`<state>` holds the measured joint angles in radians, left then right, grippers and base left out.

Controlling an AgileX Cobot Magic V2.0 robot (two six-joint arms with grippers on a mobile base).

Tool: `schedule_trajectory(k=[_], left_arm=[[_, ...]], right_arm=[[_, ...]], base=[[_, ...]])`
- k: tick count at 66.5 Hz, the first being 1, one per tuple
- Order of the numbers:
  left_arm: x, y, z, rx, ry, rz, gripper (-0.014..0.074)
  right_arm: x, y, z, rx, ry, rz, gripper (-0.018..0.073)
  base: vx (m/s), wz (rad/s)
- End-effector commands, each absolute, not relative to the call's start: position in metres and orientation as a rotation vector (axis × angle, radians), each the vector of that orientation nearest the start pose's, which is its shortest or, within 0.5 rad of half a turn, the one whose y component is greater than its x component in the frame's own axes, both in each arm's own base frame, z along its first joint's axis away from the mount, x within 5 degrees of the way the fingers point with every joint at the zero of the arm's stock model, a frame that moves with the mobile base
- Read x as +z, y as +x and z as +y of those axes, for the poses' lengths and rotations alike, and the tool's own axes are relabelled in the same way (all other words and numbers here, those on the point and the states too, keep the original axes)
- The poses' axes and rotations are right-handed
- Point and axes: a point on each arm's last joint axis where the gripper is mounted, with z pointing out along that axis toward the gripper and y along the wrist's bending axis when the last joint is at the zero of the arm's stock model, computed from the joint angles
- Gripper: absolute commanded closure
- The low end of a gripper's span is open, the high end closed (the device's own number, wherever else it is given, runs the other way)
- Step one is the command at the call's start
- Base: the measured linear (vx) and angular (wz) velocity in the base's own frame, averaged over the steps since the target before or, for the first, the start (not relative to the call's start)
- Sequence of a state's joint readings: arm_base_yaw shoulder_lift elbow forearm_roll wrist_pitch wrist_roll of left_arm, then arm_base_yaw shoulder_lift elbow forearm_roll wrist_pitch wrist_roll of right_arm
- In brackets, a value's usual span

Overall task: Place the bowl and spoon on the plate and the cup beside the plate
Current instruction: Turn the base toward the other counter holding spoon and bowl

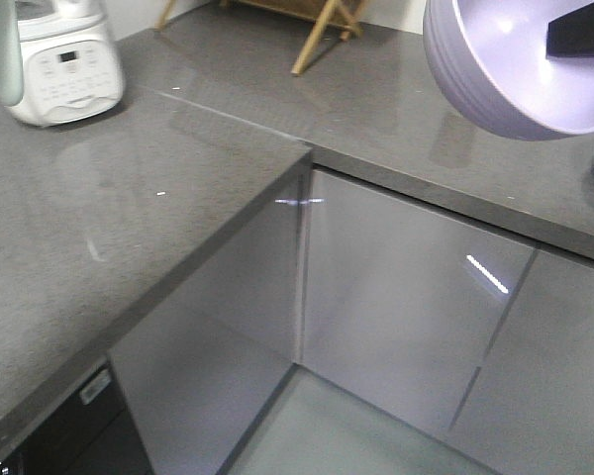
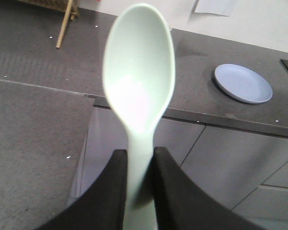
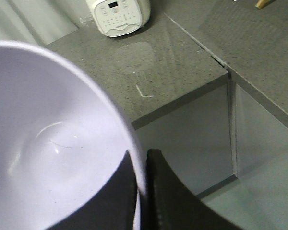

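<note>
Right wrist-mounted view: the bowl (image 3: 48, 143) is pinched at its rim by the right tool (image 3: 143, 160). The tool's dark fingers are closed to the thickness of the wall, one inside and one outside, so the bowl hangs in the air just ahead of the tool, off to its left. In the left wrist-mounted view the spoon (image 2: 139, 72) points straight out from the left tool (image 2: 140, 158), scoop farthest away, its handle clamped between nearly closed fingers. The plate (image 2: 243, 84) lies flat and bare on the tabletop (image 2: 38, 143), well ahead of that tool and to its right. The cup shows in no view. A white appliance (image 3: 117, 14) stands far beyond the right tool.

The rim grip looks thin and off-centre, so a quick swing could let the bowl pivot or slip. If the bowl is lowered while tilted, it could land on edge and push the light plate along the smooth tabletop. The rounded spoon handle may twist between the fingers. With both arms bound for one plate, they could foul each other above it.
</note>
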<state>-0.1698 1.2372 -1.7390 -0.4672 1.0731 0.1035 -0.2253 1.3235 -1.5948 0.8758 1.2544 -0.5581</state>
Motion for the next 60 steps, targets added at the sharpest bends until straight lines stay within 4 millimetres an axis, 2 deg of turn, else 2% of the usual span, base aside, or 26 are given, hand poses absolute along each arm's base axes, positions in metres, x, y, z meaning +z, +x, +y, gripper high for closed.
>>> schedule_trajectory(k=[1, 60], left_arm=[[0.5396, 0.1989, -0.0729, -0.634, 0.289, 1.895, 0.0604], [0.5396, 0.1989, -0.0729, -0.634, 0.289, 1.895, 0.0604]], right_arm=[[0.4907, 0.2401, 0.0153, 0.703, -0.384, 1.997, 0.0566], [0.4907, 0.2401, 0.0153, 0.703, -0.384, 1.997, 0.0566]], base=[[0.0, -0.48], [-0.01, -0.44]])
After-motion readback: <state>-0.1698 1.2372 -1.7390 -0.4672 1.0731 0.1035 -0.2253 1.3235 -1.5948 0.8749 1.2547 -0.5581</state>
